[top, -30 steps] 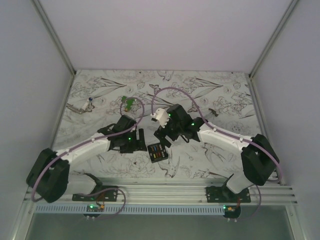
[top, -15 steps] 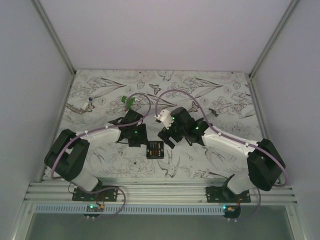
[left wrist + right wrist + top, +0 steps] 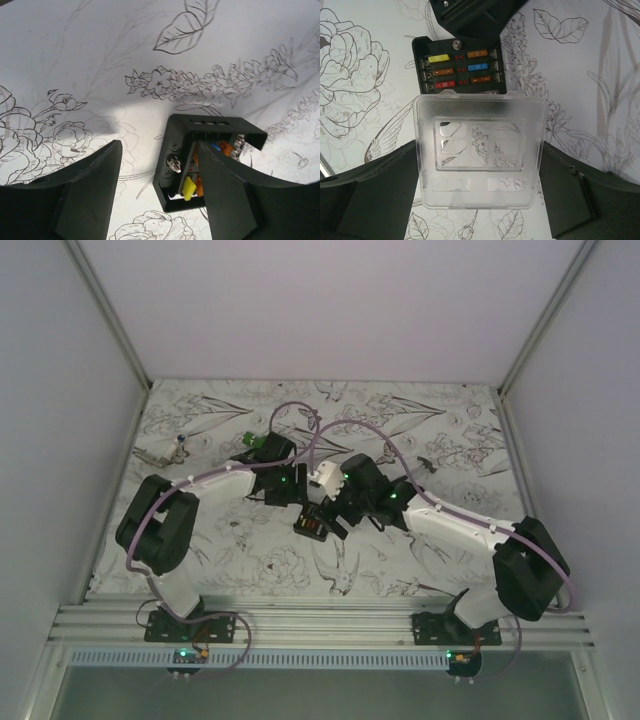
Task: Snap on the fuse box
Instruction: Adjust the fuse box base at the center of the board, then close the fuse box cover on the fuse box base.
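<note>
The fuse box (image 3: pixel 309 524) is a small black square box, lying open-topped on the flower-print table, with yellow, orange, red and blue fuses showing (image 3: pixel 457 65). My left gripper (image 3: pixel 294 502) stands open over its far-left side. In the left wrist view one finger (image 3: pixel 235 195) covers part of the fuse box (image 3: pixel 200 135) and the other finger (image 3: pixel 85 195) is clear of it. My right gripper (image 3: pixel 336 518) is shut on a clear plastic lid (image 3: pixel 477 155), held tilted just to the right of the box.
A small green plastic piece (image 3: pixel 255 443) lies at the back left. A thin metal tool (image 3: pixel 160 453) sits near the left wall. A small dark item (image 3: pixel 428 462) lies at the back right. White enclosure walls close in on three sides.
My left arm has swung out from its base toward the table's middle, and its gripper now sits at the box. The fuse box has slid a little farther from the bases. The right gripper has barely shifted.
</note>
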You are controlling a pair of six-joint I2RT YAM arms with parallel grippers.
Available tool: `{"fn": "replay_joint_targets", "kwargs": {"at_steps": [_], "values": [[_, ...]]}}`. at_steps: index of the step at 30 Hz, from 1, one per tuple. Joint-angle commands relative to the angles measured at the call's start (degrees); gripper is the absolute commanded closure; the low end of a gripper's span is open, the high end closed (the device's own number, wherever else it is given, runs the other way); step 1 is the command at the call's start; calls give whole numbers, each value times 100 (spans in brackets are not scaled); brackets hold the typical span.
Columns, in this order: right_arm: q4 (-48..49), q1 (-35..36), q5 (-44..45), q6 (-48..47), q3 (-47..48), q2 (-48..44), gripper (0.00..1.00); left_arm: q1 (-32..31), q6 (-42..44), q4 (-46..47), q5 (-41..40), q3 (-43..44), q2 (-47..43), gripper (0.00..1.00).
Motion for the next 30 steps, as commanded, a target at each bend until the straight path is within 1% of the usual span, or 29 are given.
{"fn": "replay_joint_targets", "kwargs": {"at_steps": [1,4,6,9,14,17,20,22,30], "values": [[54,72,-498,-308,453,325,14,39,341,-223,317,0,-429,32],[-77,132,-486,-409,719,573,15,279,130,-234,435,-324,-938,26],[-105,160,-454,-421,895,897,15,506,-32,-315,485,-544,-1233,24],[-224,192,-457,-412,1149,1133,14,858,-199,-473,551,-878,-1605,17],[-555,279,-450,-438,1598,1648,14,1364,-236,-616,697,-1379,-2107,8],[-705,339,-433,-446,1772,1875,13,1585,-269,-710,658,-1624,-2440,6],[-773,389,-416,-453,1874,1998,13,1633,-360,-714,469,-1830,-2716,4],[-821,398,-348,-443,1941,2086,13,1644,-389,-715,423,-1865,-2733,3],[-938,437,-231,-422,2092,2275,12,1636,-402,-697,648,-1822,-2724,2]]}}
